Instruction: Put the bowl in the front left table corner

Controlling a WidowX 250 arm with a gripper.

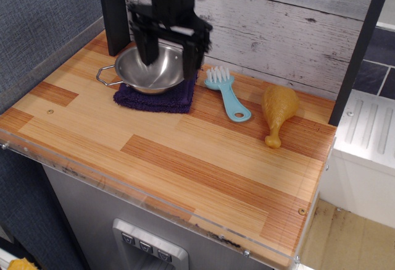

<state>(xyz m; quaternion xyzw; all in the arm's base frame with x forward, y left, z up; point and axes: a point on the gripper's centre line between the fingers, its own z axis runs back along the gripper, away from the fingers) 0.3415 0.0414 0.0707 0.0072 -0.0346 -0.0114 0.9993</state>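
**A:** Where is the shiny round stainless-steel bowl (150, 71) with the thin wire loop handles?

**B:** At the back left of the striped wood-plank desk (185, 152), sitting on a folded dark purple cloth (157, 99), close to the whitewashed plank wall (278, 29). One wire handle sticks out to the left over the bare wood.

**A:** And the black robot hand (168, 57)?

**B:** Over the right half of the bowl, pointing down. Its two black fingers are spread apart. The left one (147, 47) shows against the bowl's hollow; the right one (191, 60) hangs outside the right rim, above the edge of the cloth. So in the view the rim runs between them, but the fingers have not closed on it, and I cannot tell how high they are over it or whether either one touches the metal.

**A:** The front left corner of the desk (18, 135)?

**B:** Well apart from the bowl, edged by a clear acrylic rim. A small screw (50, 111) sits in the wood near it.

**A:** What else is on the desk?

**B:** A light blue plastic brush with white bristles (224, 91) lies just right of the cloth, handle toward the front. Further right is a tan toy chicken drumstick (278, 110), its bone end pointing forward.
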